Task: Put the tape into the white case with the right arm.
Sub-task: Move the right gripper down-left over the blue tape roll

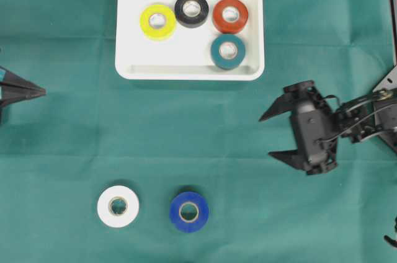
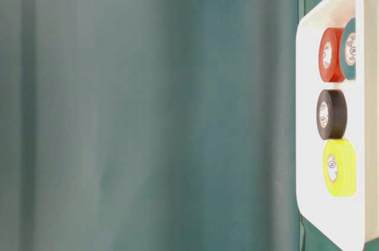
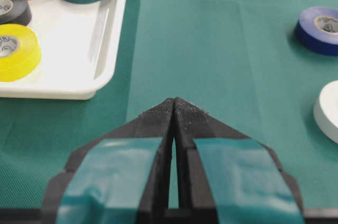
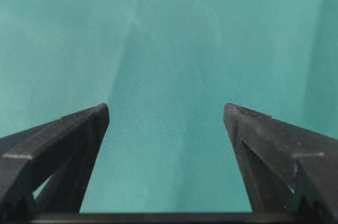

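Right gripper (image 1: 272, 134) hangs over bare table (image 1: 205, 126), fingers spread wide and empty. Left gripper (image 3: 174, 103) fingers are pressed together. Four rolls sit in the case (image 1: 130, 27)

I see the white case (image 1: 189, 64) holding four rolls flat, white tape (image 1: 118, 206) and blue tape (image 1: 189, 211) flat on cloth, well apart from it

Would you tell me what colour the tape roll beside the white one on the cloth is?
Blue tape roll, clearest in the overhead view.
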Robot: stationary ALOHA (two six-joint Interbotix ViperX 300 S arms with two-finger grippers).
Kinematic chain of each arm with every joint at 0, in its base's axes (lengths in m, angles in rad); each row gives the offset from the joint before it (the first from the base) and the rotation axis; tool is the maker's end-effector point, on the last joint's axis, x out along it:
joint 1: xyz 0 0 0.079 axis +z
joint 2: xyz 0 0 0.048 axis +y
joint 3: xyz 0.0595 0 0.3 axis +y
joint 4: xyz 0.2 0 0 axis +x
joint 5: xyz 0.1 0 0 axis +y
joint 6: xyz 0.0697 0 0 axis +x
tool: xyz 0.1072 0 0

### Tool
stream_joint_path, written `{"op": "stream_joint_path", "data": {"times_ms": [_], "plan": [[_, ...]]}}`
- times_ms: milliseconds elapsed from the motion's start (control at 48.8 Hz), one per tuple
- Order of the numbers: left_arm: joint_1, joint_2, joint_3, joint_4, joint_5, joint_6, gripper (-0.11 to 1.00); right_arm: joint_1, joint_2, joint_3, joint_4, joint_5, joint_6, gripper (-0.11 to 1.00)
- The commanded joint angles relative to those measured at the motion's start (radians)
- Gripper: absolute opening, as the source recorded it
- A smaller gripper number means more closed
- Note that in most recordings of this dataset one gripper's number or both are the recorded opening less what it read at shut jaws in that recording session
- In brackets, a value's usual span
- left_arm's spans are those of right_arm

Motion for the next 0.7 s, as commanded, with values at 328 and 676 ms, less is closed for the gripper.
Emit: {"op": "stream_joint_path", "data": {"times_ms": [328, 676], "plan": [[0.002, 0.008, -0.012, 0.0, -0.005, -0.002, 0.0, 0.063, 0.268, -0.262, 0.002, -0.005, 0.0, 0.71], [0.002, 0.008, -0.012, 0.0, -0.006, -0.002, 0.0, 0.106, 0.408, -0.434, -0.002, -0.003, -0.002, 0.71]]}}
